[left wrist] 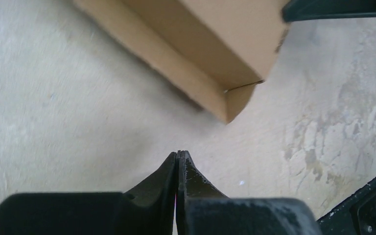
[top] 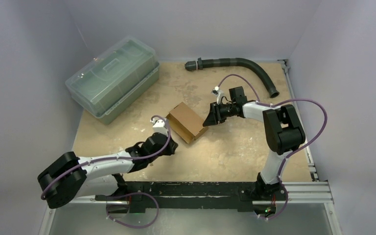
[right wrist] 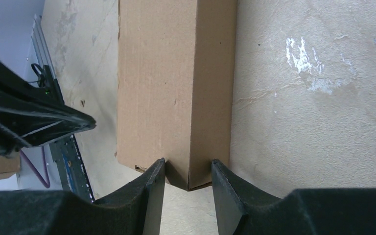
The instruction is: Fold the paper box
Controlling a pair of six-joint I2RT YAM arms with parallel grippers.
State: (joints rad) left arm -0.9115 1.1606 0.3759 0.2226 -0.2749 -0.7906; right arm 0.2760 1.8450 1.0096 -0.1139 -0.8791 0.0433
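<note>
Box (top: 187, 122) sits mid-table (top: 235, 156) and looks nearly closed; end flap (left wrist: 239, 100) seems slightly proud. Right gripper (right wrist: 186, 178) has a narrow gap, tips straddling a corner edge at the box end, looks clamped. Left gripper (left wrist: 177, 157) is pinched closed, empty, near the box's long side. My read: right braces, left tucks the flap with closed tips. Push low and square, light force, or the box skids or dents

The paper box (top: 186, 122) lies mid-worktop (top: 235, 152). The plastic bin (top: 112, 78) sits behind it to the left, and the hose (top: 240, 62) lies along the back edge to the right. The left claw (left wrist: 178, 155) is just before the box, apart from it. The right claw (right wrist: 187, 169) straddles the box's right end.
</note>
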